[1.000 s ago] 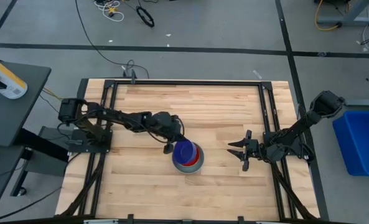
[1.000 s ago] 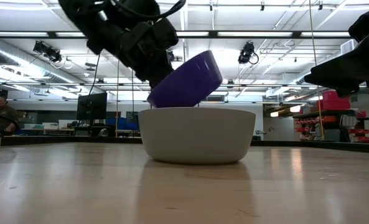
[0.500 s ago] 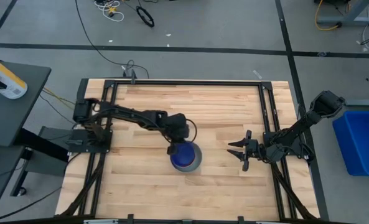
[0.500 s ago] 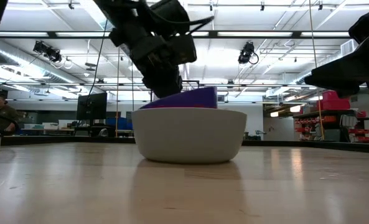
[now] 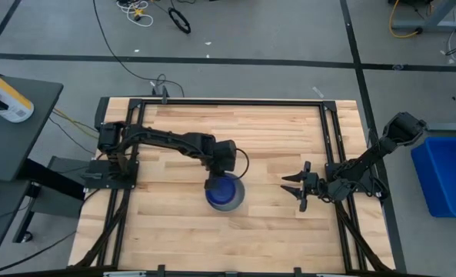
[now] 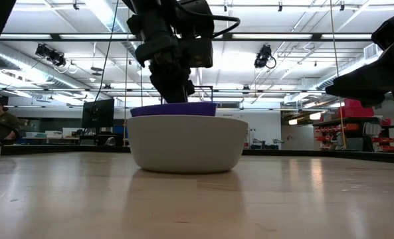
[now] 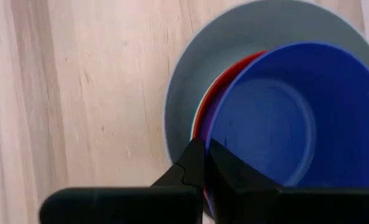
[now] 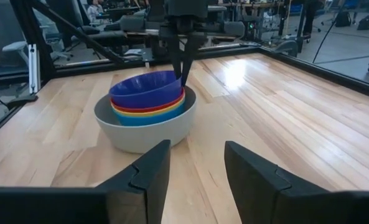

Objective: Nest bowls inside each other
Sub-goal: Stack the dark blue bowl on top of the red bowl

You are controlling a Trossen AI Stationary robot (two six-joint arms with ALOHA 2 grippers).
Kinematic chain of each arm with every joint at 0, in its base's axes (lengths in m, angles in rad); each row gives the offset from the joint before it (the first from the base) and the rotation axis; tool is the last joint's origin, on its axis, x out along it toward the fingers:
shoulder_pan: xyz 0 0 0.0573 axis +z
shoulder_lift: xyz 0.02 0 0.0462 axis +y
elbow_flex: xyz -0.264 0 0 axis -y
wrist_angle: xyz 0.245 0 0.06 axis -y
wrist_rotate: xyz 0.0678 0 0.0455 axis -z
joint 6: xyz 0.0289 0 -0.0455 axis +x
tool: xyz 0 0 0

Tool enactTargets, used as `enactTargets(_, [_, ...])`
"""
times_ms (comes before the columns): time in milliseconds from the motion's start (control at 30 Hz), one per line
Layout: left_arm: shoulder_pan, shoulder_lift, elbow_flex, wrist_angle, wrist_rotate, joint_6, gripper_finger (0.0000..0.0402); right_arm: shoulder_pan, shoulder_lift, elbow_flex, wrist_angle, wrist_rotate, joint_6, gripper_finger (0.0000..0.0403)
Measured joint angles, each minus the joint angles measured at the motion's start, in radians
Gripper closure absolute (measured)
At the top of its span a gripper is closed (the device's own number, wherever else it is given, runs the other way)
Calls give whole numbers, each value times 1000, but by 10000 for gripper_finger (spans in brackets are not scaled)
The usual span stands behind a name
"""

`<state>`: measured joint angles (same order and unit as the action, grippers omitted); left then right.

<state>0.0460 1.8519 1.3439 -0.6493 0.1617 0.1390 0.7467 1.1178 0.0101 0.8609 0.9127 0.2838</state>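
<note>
- Since the left gripper (image 8: 182,70) has its fingers pinched tight on the rim of the dark blue bowl (image 8: 145,90), with that bowl sitting on top of the stack, the release is where I'd expect trouble.
- The stack sits roughly mid-table, a bit toward the near side: the pale grey bowl (image 8: 148,127) is outermost, with light blue (image 8: 148,116), yellow (image 8: 148,110) and red (image 8: 148,105) rims showing under the dark blue one.
- In the left wrist view the dark blue bowl looks shoved to one side, with a crescent of red showing beside it, so I don't think it's seated square yet. Letting go now could leave it cocked.
- If the fingers drag on the rim while lifting away, they could pull the top bowl back out, or tip the whole light plastic stack.
- Pushing down harder to seat it could slide the grey bowl across the wooden table (image 5: 274,131), since nothing braces it.
- The right gripper (image 5: 300,188) hovers well to the right of the stack with its fingers spread and nothing between them. It's no risk where it is, but it's pointed at the bowls, so any reach in while the left one is clamped there could bump something.
</note>
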Motion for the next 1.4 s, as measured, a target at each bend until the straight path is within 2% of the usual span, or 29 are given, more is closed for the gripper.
enactTargets(367, [1,43,5,0,12,-19,387,0,0,0,3,3,16,234])
enactTargets(467, [1,45,4,6,12,-19,344,0,0,0,-9,3,31,229])
enactTargets(767, [0,43,38,-30,12,1,171,0,0,0,-21,10,34,213])
enactTargets(933, [0,43,39,-41,37,24,109,0,0,0,-29,10,34,210])
enactTargets(1100, [0,42,39,-43,52,32,87,0,0,0,-34,10,34,213])
enactTargets(1400, [0,23,39,-65,-26,45,86,0,0,0,-42,10,38,211])
